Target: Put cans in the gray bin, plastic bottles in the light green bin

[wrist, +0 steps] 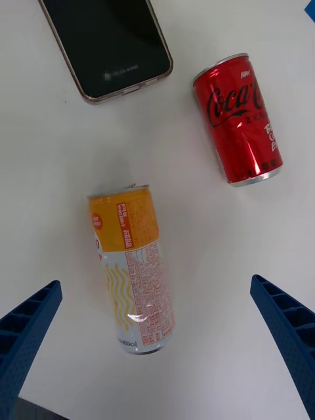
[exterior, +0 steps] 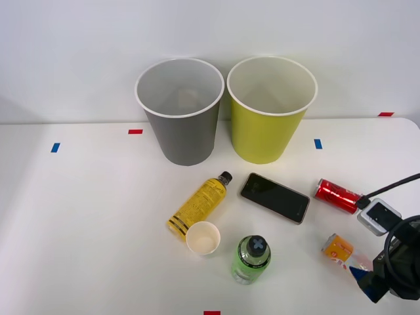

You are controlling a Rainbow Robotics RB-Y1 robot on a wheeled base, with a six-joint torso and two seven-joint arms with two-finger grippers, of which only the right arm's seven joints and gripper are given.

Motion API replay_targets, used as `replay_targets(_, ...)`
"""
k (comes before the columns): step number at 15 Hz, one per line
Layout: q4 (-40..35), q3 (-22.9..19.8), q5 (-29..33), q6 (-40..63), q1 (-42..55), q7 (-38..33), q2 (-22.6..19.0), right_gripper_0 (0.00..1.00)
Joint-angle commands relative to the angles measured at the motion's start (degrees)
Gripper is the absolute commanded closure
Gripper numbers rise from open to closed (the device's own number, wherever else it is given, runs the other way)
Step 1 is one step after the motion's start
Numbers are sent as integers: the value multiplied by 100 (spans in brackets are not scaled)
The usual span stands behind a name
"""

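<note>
The gray bin [exterior: 180, 128] and the light green bin [exterior: 268, 128] stand side by side at the back of the table, both upright. An orange-topped can [exterior: 340, 249] [wrist: 131, 272] lies on its side at the right, directly under my right gripper [exterior: 365, 279] [wrist: 156, 286], which is open above it with one blue finger on either side. A red can [exterior: 336, 195] [wrist: 241, 121] lies just beyond it. The slim yellow bottle [exterior: 199, 205] lies flat mid-table. The stout green bottle [exterior: 251, 260] stands upright near the front.
A black phone [exterior: 274, 197] [wrist: 108, 46] lies between the yellow bottle and the red can. A cream paper cup [exterior: 202, 237] stands by the yellow bottle's base. A small grey box [exterior: 379, 216] with a black cable is the camera on my right gripper. Tape marks dot the table.
</note>
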Motion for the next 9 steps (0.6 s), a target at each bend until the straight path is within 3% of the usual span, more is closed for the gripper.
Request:
replay_targets(1,1,355,183,151,-196,-12,-174,0)
replay_targets(5,183,891,192,151,-635,-56,-403,0)
replay_targets(9,570,1085,183,-25,-758,-65,-394,0)
